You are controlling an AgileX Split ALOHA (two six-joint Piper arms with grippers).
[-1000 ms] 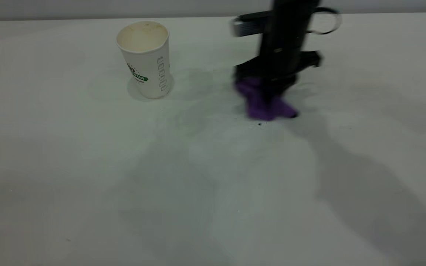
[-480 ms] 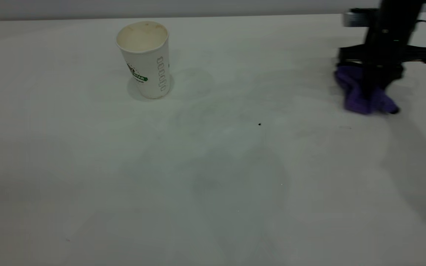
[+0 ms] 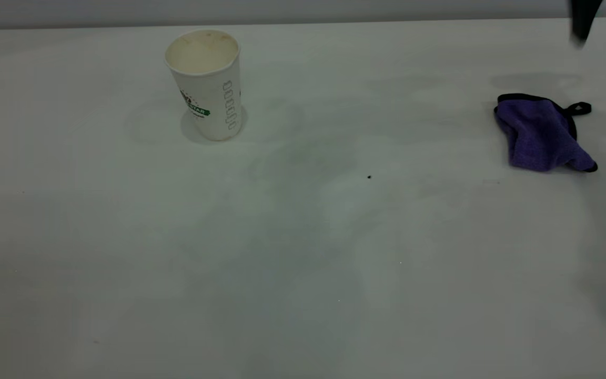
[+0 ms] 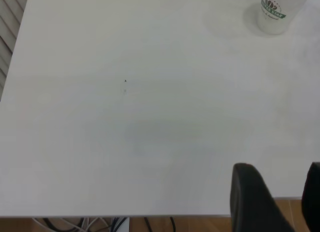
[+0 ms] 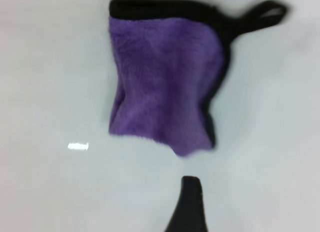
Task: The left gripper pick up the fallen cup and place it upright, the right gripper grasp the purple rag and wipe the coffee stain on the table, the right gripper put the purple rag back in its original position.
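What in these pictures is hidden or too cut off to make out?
- The right gripper: the exterior view's top edge cuts off all but a dark blurred tip; its wrist view shows one finger only.
- The left gripper: its wrist view's bottom edge crops it; absent from the exterior view.
- The cup: its printed band is too small to read.
- The coffee stain: no brown blot is visible anywhere on the table.
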